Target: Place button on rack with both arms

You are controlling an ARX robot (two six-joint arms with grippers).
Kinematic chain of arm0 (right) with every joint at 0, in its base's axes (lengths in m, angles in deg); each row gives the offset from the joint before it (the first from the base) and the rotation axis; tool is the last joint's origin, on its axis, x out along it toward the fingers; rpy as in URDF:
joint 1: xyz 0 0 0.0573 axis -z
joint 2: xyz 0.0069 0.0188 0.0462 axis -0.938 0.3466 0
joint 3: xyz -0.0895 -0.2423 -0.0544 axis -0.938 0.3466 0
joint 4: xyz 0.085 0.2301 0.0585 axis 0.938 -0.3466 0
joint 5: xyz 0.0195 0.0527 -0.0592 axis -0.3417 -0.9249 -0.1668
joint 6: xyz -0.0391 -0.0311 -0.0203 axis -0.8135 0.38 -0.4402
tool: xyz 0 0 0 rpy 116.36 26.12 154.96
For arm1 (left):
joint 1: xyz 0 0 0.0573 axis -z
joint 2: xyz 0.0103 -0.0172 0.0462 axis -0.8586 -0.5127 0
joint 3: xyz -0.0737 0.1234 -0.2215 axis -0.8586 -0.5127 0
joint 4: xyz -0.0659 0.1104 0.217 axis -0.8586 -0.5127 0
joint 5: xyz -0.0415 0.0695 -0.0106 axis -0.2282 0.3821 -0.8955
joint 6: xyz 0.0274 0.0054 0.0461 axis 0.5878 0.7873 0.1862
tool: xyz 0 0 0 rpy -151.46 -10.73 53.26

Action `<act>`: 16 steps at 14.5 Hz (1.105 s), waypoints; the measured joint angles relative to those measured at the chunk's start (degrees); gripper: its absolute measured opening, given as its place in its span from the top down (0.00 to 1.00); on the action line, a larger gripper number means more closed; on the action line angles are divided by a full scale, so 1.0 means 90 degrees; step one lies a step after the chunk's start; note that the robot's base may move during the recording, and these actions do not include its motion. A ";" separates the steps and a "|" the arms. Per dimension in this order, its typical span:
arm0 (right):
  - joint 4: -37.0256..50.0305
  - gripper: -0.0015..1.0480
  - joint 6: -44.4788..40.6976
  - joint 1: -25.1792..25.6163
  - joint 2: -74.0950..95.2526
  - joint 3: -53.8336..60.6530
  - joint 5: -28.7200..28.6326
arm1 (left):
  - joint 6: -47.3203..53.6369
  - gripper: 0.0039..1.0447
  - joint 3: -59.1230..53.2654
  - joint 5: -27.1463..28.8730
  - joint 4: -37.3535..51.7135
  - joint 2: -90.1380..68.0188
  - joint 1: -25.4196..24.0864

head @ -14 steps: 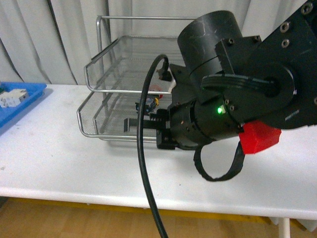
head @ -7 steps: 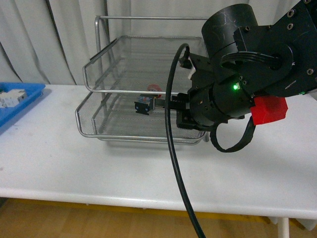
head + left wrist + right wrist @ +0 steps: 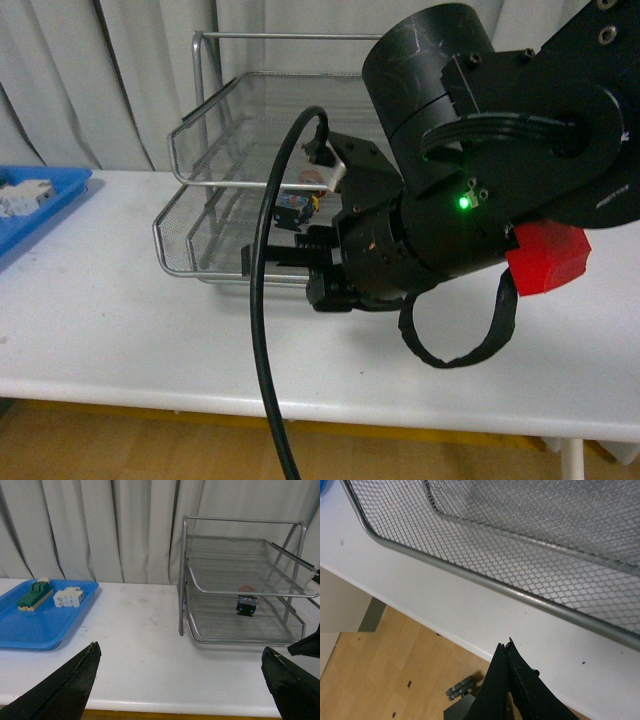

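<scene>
The left wrist view shows the most: the button [image 3: 246,605] sits on the lowest mesh shelf of the rack [image 3: 186,580], near the middle of that shelf, with nothing touching it. In the front view the big right arm [image 3: 480,150] hides much of the rack [image 3: 205,150], and only a bit of the button [image 3: 292,214] peeks out. The right gripper [image 3: 506,652] has its fingers pressed together, holding nothing, just outside the rack's front rim. The left gripper [image 3: 180,680] has its fingers spread wide, well above the white surface [image 3: 135,630]. A blue tray [image 3: 45,625] with two blocks lies by the surface's left edge.
</scene>
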State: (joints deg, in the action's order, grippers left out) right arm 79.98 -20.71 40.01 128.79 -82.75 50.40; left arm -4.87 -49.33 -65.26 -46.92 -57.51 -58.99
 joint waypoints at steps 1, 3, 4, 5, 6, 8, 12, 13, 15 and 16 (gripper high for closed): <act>0.0000 0.98 -0.0100 0.0002 0.0017 0.0012 0.0012 | 0.0000 0.06 0.0000 0.0000 0.0000 0.0000 0.0000; 0.0306 0.98 -0.0158 0.0061 0.0189 0.0010 0.0085 | 0.0000 0.06 0.0000 0.0000 0.0000 0.0000 0.0000; 0.0272 0.98 -0.0158 0.0092 0.0374 -0.0070 0.0095 | 0.0000 0.06 0.0000 0.0000 0.0002 0.0000 0.0000; 0.0192 0.98 -0.0158 0.0100 0.0576 -0.0194 0.0158 | 0.0000 0.06 0.0000 0.0000 0.0000 0.0000 0.0000; 0.0277 0.98 -0.0155 0.0112 0.0753 -0.0389 0.0165 | 0.0000 0.06 0.0000 0.0000 0.0000 0.0000 0.0000; 0.0330 0.98 -0.0153 0.0151 0.0913 -0.0661 0.0170 | 0.0000 0.06 0.0000 -0.0002 -0.0002 0.0000 0.0000; 0.0345 0.98 -0.0279 0.0325 0.1265 -0.1200 0.0221 | 0.0000 0.06 0.0000 0.0000 0.0000 0.0000 0.0000; 0.0350 0.98 -0.0284 0.0393 0.1294 -0.1258 0.0267 | 0.0000 0.06 0.0000 0.0000 0.0002 0.0000 0.0000; 0.0566 0.98 -0.0299 0.0607 0.1362 -0.1321 0.0469 | 0.0000 0.06 0.0000 -0.0002 0.0002 0.0000 0.0000; 0.0702 0.98 -0.0262 0.0695 0.1365 -0.1321 0.0551 | 0.0000 0.06 0.0000 0.0000 0.0000 0.0000 0.0000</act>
State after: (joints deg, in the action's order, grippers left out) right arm 86.29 -23.07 46.26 141.07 -94.64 55.36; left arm -4.87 -49.33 -65.26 -46.92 -57.51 -58.99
